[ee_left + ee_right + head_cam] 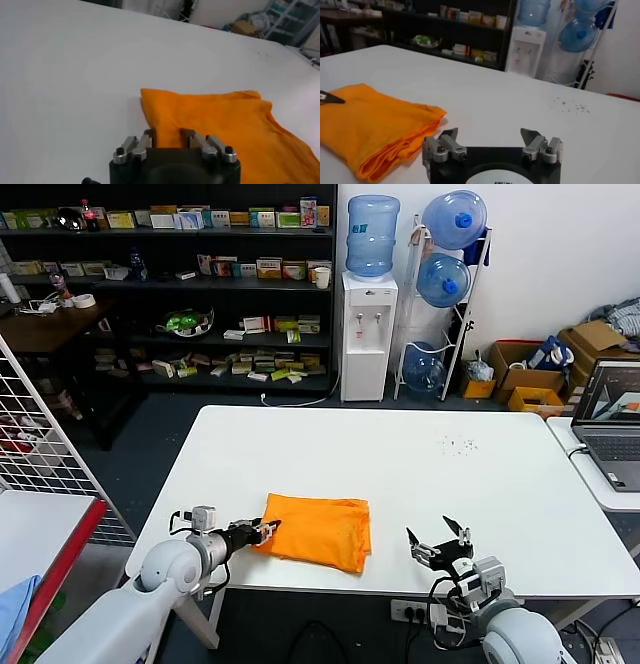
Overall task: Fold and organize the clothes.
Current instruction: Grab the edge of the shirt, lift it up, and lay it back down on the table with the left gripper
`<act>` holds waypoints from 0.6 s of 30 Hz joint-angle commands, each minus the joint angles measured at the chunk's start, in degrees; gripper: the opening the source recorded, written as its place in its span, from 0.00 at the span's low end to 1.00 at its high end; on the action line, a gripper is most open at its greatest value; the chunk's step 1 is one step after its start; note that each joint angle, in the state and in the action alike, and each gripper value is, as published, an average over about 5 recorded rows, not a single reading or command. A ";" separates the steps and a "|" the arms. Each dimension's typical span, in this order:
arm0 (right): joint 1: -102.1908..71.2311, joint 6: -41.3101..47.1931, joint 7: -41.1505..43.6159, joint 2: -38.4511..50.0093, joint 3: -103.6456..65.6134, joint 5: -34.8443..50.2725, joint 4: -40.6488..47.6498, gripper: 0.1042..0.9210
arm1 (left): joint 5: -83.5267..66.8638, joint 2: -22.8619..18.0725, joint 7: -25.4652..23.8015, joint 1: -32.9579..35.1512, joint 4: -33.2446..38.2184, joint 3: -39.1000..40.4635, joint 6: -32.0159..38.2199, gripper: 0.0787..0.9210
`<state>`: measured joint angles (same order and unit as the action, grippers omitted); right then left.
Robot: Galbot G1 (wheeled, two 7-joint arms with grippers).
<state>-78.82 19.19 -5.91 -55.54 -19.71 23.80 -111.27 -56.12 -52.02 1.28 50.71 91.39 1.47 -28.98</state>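
from the head view the orange t-shirt (318,531) lies folded into a compact rectangle near the table's (400,454) near edge, so folding looks largely done. in the left wrist view the left gripper (168,137) sits at its left corner, fingers spread, gripping nothing. the right wrist view shows the right gripper (491,141) spread wide just right of the shirt, apart from it; only tidying seems left.

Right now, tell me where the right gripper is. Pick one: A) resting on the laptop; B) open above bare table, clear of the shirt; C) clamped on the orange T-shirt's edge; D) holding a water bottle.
B: the right gripper hangs with its fingers spread over bare white table, apart from the folded orange T-shirt; the left gripper is the one at the shirt's edge.
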 commanded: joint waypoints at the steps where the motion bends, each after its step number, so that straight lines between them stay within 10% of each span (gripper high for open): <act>1: -0.12 -0.11 -0.17 -0.11 -0.01 -0.09 -0.20 0.88 | 0.38 0.63 0.76 0.39 2.08 -0.66 1.98 0.39; 11: 2.01 -0.36 -1.35 -0.62 1.82 -0.40 0.84 0.88 | -0.65 9.37 6.68 2.80 7.40 -5.48 2.19 0.06; 18: 5.20 -0.01 -1.74 -0.60 3.76 -0.31 1.23 0.88 | -1.01 17.54 10.18 4.92 8.18 -10.00 0.16 0.03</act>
<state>-76.11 19.12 -7.45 -56.03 -17.31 23.48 -110.30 -56.83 -44.36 7.10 53.88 97.49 -3.66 -27.92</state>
